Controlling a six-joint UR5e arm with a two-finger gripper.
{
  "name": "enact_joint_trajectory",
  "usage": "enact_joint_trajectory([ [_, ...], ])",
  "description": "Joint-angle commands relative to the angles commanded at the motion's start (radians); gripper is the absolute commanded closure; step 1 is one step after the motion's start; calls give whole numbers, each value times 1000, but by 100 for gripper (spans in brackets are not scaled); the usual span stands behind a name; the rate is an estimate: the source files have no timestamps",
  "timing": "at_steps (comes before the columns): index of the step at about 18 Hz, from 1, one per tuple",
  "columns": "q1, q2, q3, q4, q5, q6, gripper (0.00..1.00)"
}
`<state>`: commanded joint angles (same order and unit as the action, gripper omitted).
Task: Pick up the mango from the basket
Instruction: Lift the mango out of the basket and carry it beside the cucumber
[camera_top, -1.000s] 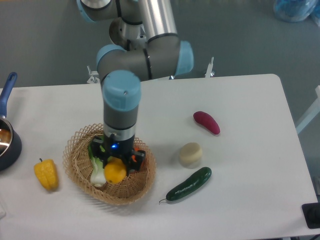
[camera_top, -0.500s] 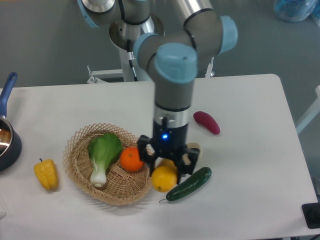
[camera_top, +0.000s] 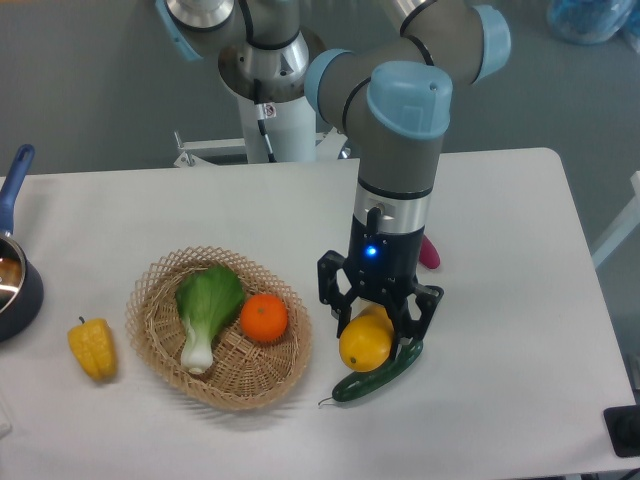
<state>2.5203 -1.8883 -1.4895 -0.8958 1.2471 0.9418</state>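
The mango (camera_top: 365, 342) is a glossy yellow oval. My gripper (camera_top: 378, 316) is shut on it and holds it to the right of the basket, above the cucumber. The basket (camera_top: 160, 279) is a round tan wicker one at the left of the table. It holds a green bok choy (camera_top: 206, 303) and an orange (camera_top: 264, 317).
A dark green cucumber (camera_top: 385, 374) lies under the held mango. A dark red sweet potato (camera_top: 428, 251) shows behind the arm. A yellow bell pepper (camera_top: 92, 348) lies left of the basket. A dark pot with a blue handle (camera_top: 14, 270) is at the left edge.
The gripper has carried the mango out of the basket and to the right, over the cucumber. The cream round object next to the cucumber is now hidden behind the gripper.
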Motion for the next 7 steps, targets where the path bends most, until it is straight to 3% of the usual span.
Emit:
enact_joint_trajectory([
  [7,34,3,-3,0,0,0,64],
])
